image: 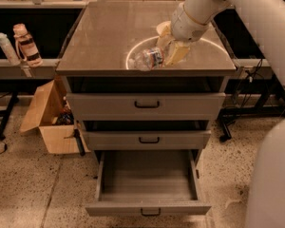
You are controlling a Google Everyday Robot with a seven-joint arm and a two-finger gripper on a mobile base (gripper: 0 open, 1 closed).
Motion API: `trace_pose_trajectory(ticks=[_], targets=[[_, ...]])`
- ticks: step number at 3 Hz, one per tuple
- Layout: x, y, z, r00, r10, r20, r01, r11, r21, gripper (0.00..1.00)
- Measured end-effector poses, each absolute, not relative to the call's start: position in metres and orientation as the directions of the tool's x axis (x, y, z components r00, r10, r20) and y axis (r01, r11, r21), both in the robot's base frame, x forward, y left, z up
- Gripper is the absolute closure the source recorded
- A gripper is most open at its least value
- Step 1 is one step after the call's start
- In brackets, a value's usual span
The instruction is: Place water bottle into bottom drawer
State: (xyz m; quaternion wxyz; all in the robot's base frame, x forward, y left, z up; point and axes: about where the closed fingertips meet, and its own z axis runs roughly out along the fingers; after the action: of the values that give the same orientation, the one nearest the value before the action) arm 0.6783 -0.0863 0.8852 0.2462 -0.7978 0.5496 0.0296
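Note:
The water bottle (147, 59) is clear with a bluish label band. It is held on its side just above the front edge of the cabinet top (104, 37). My gripper (165, 50) comes in from the upper right and is shut on the bottle's right end, its pale fingers (176, 52) around it. The bottom drawer (147, 178) is pulled open below, lowest of the three, with a grey floor and a small dark handle. It holds nothing that I can see.
The top drawer (146, 105) and middle drawer (147, 139) stick out a little above it. A pinkish dark-banded bottle (25, 44) and a white tube-like bottle (6, 48) stand on a shelf at the left. An open cardboard box (50, 118) sits on the floor at the left. My white arm (275, 170) fills the right edge.

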Motion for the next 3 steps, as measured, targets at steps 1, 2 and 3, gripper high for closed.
trace_pose_trajectory(ticks=[1,2,3], targets=[[0.6017,-0.0904,0.8488,0.343,-0.859,-0.380,-0.921,-0.229,-0.314,1.00],[0.6017,-0.0902,0.8488,0.343,-0.859,-0.380,-0.921,-0.229,-0.314,1.00],[0.6065,-0.0815,0.8492,0.376,-0.849,-0.371,-0.911,-0.266,-0.315,1.00]])
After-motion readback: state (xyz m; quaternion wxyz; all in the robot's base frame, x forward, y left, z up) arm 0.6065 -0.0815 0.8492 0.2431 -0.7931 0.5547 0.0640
